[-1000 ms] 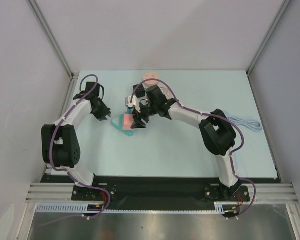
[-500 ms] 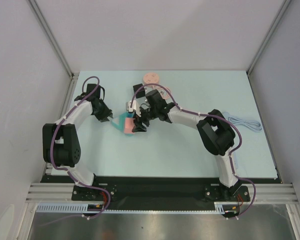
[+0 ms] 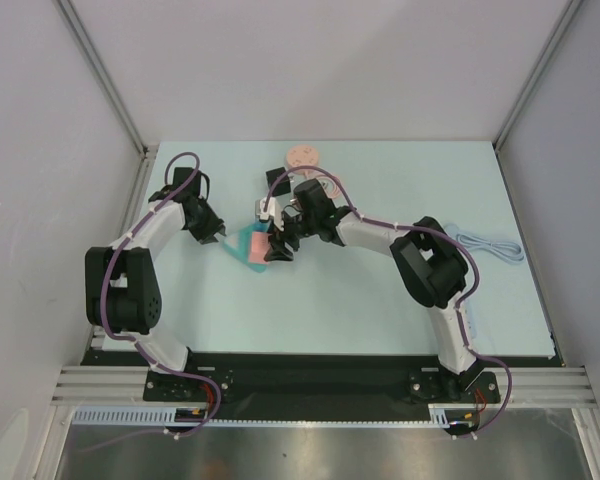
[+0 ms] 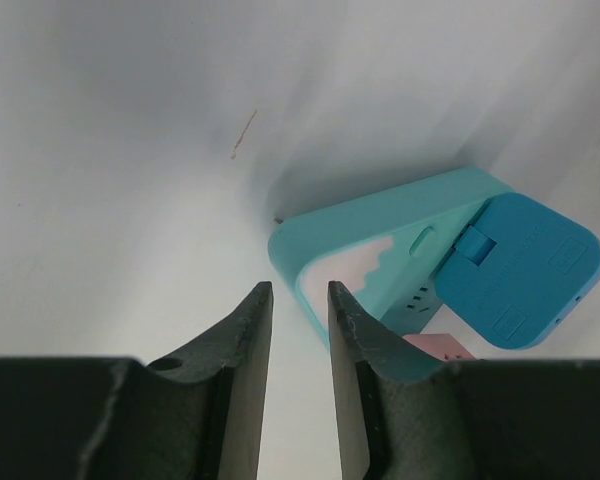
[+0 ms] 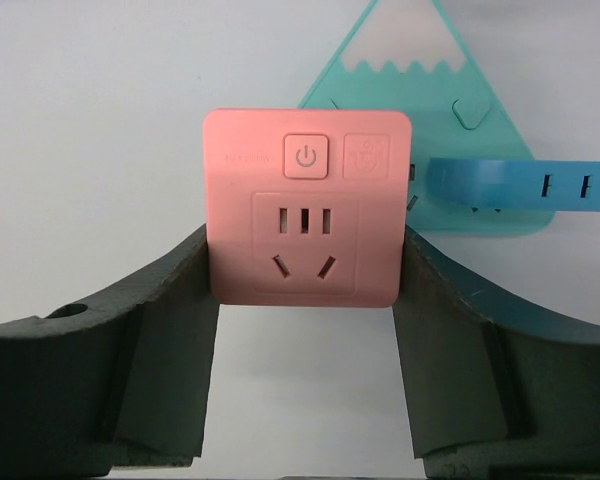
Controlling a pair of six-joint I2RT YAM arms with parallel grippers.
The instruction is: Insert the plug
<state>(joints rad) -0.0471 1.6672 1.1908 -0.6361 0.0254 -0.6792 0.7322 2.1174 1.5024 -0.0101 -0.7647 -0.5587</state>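
**Left pincer empty beside teal socket block**

The left pincer enters from 6 o'clock. Its two dark fingers stand a narrow gap apart, with the teal block's corner and bare white desk showing between them. Toward 2 o'clock from the tips lies a teal socket block with a white snow-cap pattern; whether a finger touches it cannot be told. A blue square adapter sits on the block's 3 o'clock end. A pink piece shows at its 6 o'clock edge, partly hidden behind a finger. A small brown mark streaks the desk toward 11 o'clock.

pale blue table, grey walls
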